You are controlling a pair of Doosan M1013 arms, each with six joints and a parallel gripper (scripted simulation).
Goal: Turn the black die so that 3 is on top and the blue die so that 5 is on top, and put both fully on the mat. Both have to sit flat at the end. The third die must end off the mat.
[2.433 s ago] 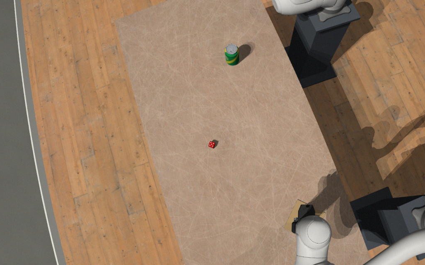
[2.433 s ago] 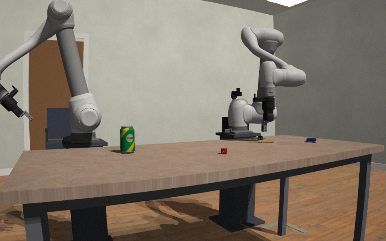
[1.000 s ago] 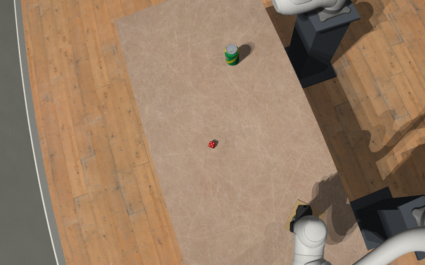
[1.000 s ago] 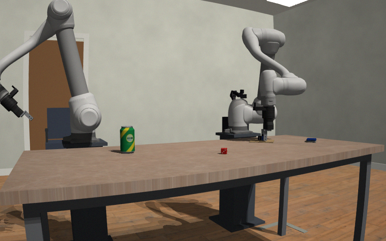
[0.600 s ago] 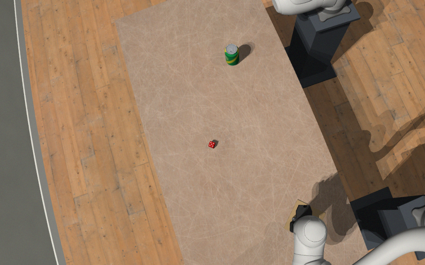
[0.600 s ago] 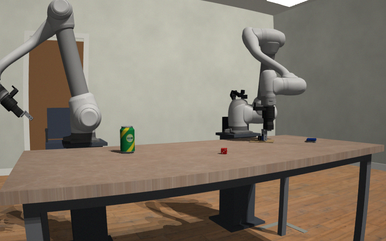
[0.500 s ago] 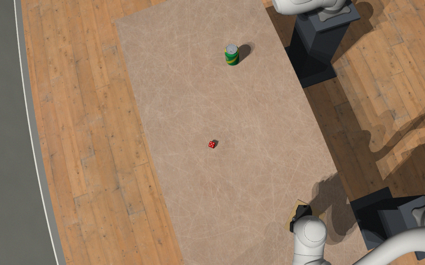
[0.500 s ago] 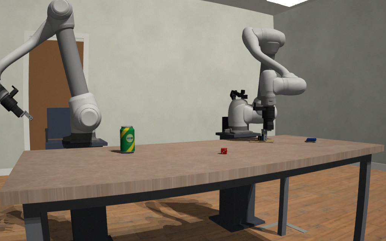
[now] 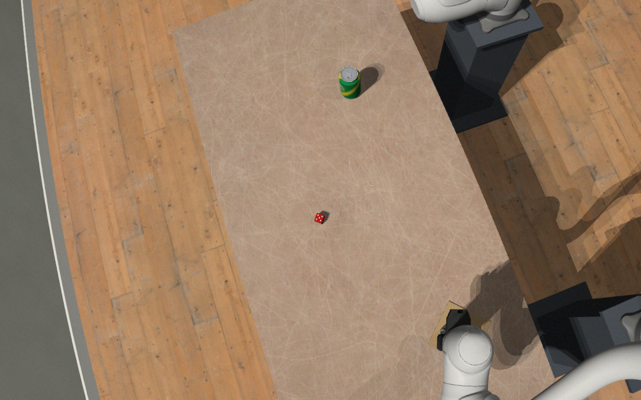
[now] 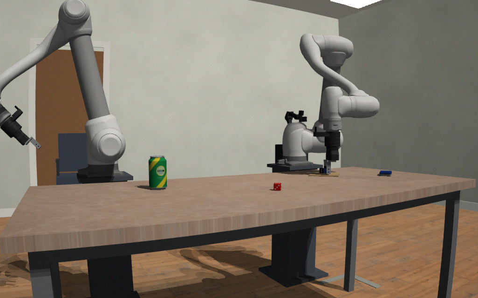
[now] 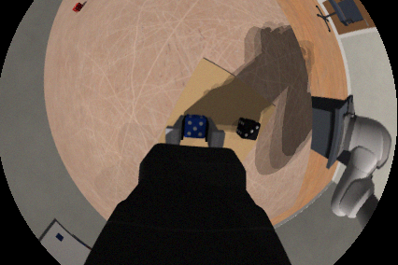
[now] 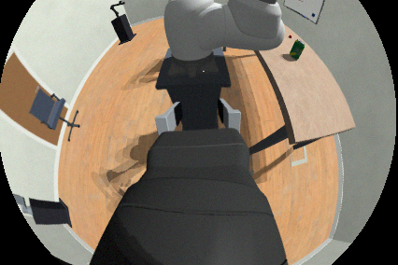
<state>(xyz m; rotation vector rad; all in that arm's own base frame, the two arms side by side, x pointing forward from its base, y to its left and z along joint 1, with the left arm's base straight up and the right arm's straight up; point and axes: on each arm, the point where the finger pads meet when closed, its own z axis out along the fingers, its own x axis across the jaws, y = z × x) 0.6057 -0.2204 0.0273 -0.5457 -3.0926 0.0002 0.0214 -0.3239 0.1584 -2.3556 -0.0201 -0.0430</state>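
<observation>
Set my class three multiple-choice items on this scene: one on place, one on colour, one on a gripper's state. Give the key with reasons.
1. Where is the red die?
A) On the table, off the mat
B) On the mat
C) On the floor

2. What colours is the can?
A) Red and white
B) Blue and black
C) Green and yellow

3. How is the right gripper?
A) Shut on a die
B) Open and empty
C) Shut and empty

Key:
1 A: the top view shows it well away from the mat.
2 C: yellow bands cross its green side.
3 B: its wrist view shows the fingers apart, nothing between them.
</observation>
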